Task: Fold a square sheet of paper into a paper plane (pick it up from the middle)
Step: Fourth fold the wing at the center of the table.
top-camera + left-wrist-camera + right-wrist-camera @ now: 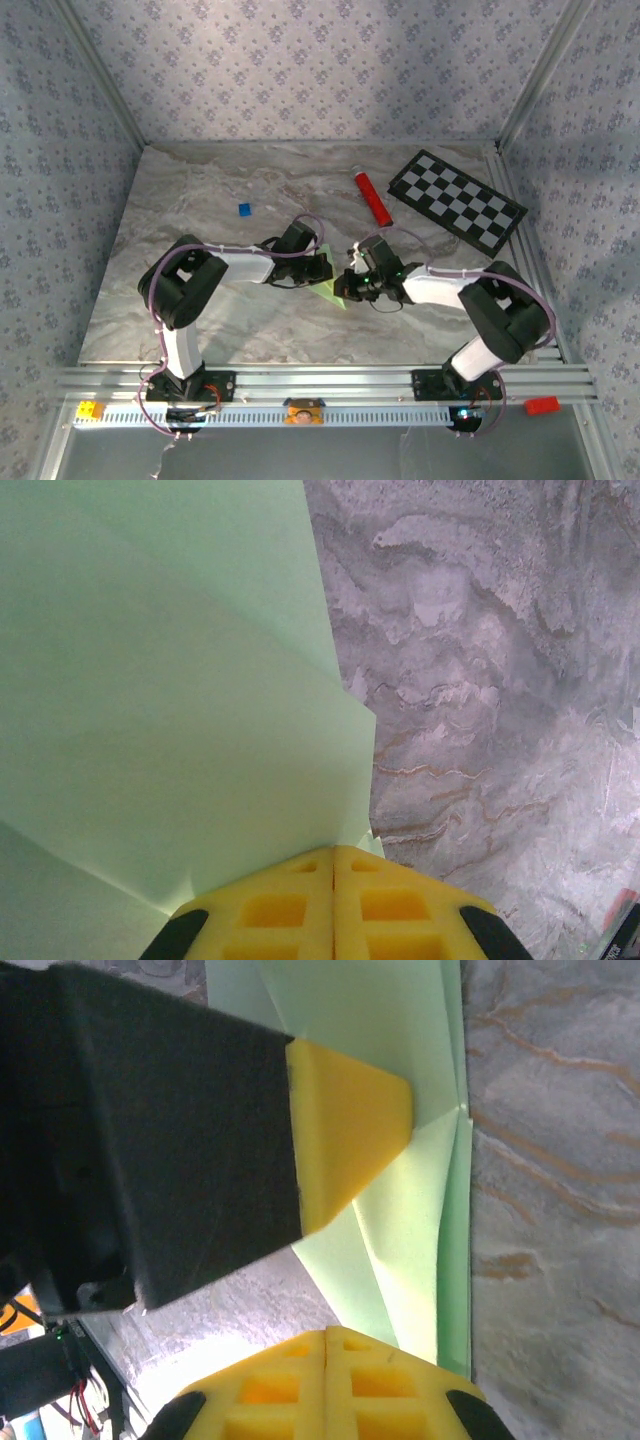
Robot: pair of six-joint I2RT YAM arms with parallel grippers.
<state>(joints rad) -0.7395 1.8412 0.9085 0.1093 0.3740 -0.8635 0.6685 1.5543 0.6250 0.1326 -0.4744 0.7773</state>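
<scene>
While left gripper [333, 865] and right gripper [327, 1345] pinch shut on the paper [150, 680], you're mid-fold; next align edges, crease.

No writing, label, brand or number is legible; the checkerboard [457, 200] at two o'clock on the worktop [200, 200] bears only squares.

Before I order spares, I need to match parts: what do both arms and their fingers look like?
Both the left arm and right arm have black joints with white link covers, and lilac cables loop along them. The fingers are yellow blocks with square recesses, edged in black at the base.
</scene>
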